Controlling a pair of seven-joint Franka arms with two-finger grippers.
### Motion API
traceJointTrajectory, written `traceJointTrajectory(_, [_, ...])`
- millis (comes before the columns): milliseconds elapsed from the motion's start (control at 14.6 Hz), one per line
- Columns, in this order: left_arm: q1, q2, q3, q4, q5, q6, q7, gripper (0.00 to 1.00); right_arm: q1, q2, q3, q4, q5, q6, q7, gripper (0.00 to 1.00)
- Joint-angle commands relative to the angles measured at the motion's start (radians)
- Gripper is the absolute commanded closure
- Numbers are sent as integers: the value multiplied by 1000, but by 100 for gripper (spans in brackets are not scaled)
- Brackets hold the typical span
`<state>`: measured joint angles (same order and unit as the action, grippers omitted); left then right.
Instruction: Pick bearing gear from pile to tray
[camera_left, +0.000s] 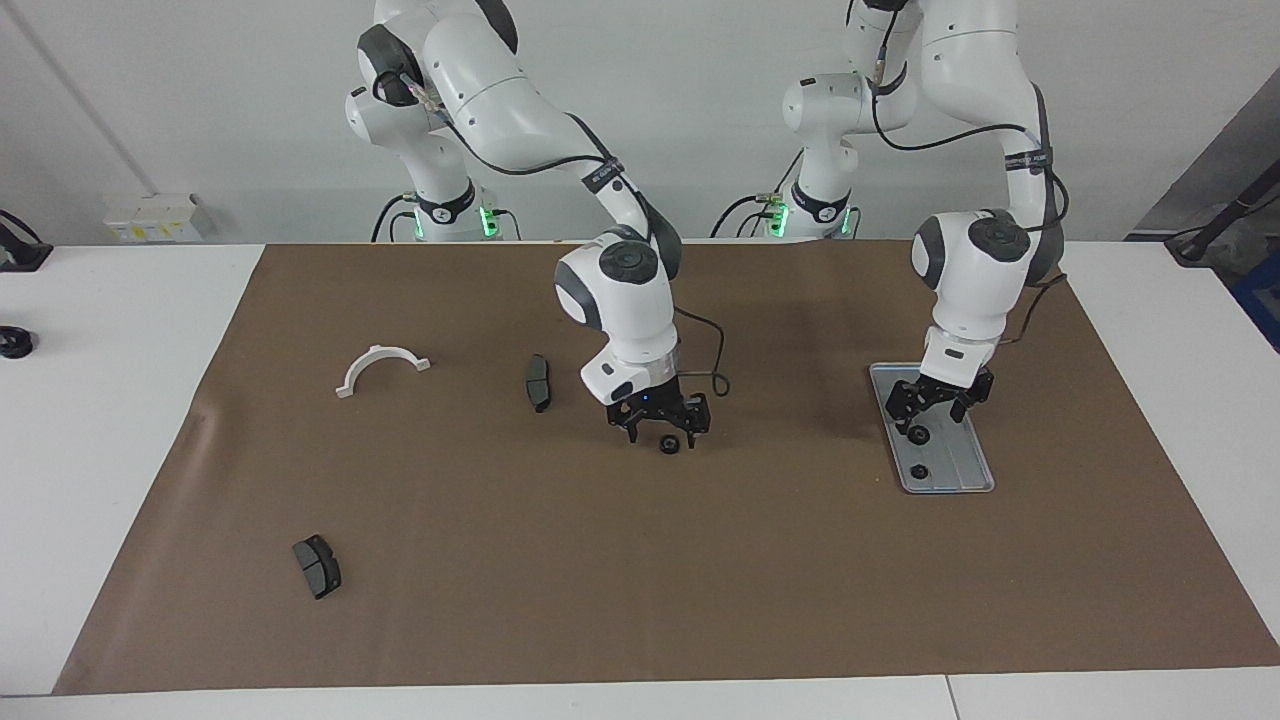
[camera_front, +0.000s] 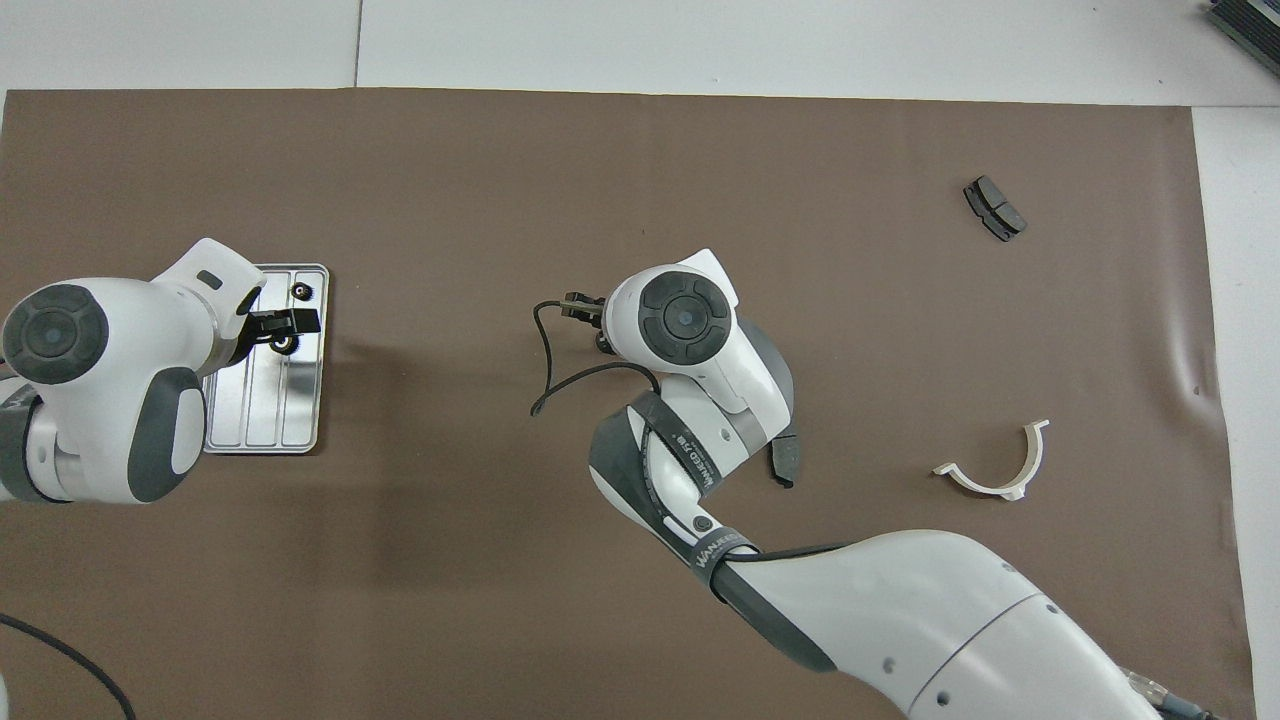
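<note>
We see 2 small black gears in the tray (camera_left: 975, 470): one gear (camera_left: 917, 433) lies just under the left gripper (camera_left: 937, 400), and a second gear (camera_left: 917, 470) rests farther from the robots, near the tray's end. The tray sits on the brown mat (camera_left: 640, 560) toward the left arm's end of the table. The left gripper hangs low over the tray with its fingers spread apart and nothing between them.

A third gear (camera_left: 669, 445) lies on the mat near the table's middle, just below the right gripper (camera_left: 660, 422), whose fingers also stand apart and hold nothing. We cannot tell whether its fingertips touch that gear.

Beside the right gripper, toward the right arm's end, a dark curved pad (camera_left: 538, 382) lies on the mat. Further toward that end sits the white half-ring bracket (camera_left: 381, 368). A second dark pad (camera_left: 317, 566) lies well apart from these, farther from the robots.

In the overhead view the right arm's wrist covers most of its gripper.
</note>
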<state>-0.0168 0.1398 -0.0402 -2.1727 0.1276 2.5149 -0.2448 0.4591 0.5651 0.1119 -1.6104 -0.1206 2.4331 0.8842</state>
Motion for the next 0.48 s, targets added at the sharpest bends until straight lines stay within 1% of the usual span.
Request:
traceJointTrajectory(0, [-75,-34,3,51,10,-120,-7,0,-121,-94,11,-19,-36,-61,-138,0])
traceJointTrajectory(137, [-136,-28,6,82,10,-156,-28,0,-192,-140,11,-19,-36,-130,-273,0])
traceJointTrajectory(274, [-193,-19,5,112,10,-156,-82,0,-264,-189,12,-19,-36,-189,-355,0])
traceJointTrajectory(411, [-274,-3,5,149,10,-160,-132,0,-324,-234,14,-17,-27,-247,-404,0])
